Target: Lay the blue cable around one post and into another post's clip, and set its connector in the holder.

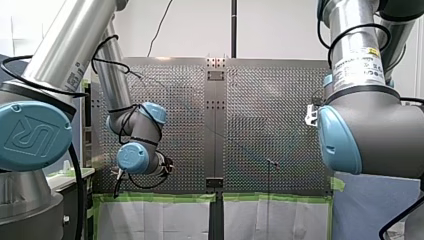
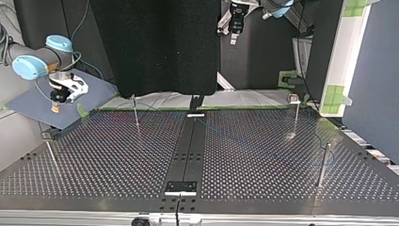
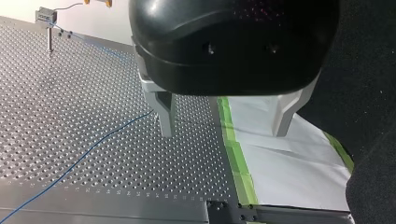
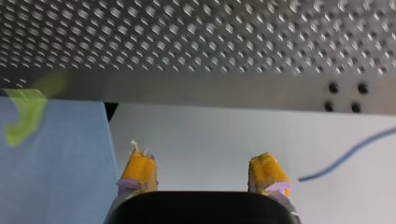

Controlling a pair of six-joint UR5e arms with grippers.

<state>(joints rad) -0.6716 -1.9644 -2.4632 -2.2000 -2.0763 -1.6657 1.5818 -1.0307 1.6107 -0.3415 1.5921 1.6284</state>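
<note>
Left wrist view, item one: blue cable [image 3: 93, 147], a thin single strand lying flat on the perforated table [image 3: 70, 93]. It runs from a far post [image 3: 48, 35] topped by a small block, slantwise across the plate, to just beside one metal finger of the left gripper [image 3: 224, 119]. Left gripper: fingers spread wide, nothing between them, straddling the green tape [image 3: 233, 154], one finger over the plate, the other over white paper [image 3: 289, 163]. Right gripper [image 4: 203, 175]: yellow pads well apart, empty, above a white surface [image 4: 210, 135]. A short blue strand [image 4: 345, 156] lies beside it, likely the same cable, though you cannot confirm that. Connector: not identifiable in any view. Handling, as judged: light and limp, with no stiffness to keep a shape. It probably slides on bare metal and sags when lifted, so expect it to trail. Take hold on the free run near the left gripper, pinching squarely across the strand, low to the plate. So thin a strand calls for a full close.
</note>
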